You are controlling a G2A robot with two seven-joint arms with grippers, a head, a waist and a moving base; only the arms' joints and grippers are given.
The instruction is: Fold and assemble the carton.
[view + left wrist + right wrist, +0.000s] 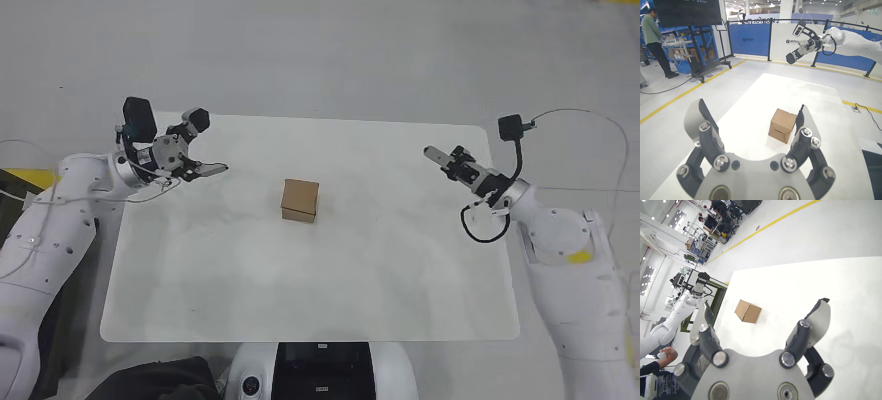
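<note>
Cardboard carton (300, 199) is sitting near the middle of the white worktop (300, 290), lying between the two sets of jaws, well apart from both and touching neither. It is standing flat on its base as a closed brown cube, its flaps lying folded in, with a tucked seam and a small slot showing on the side facing the left arm. Farther out, the left gripper (205, 145) is hanging by the far left corner and the right gripper (432, 153) by the far right corner, both holding their jaws apart around nothing.
</note>
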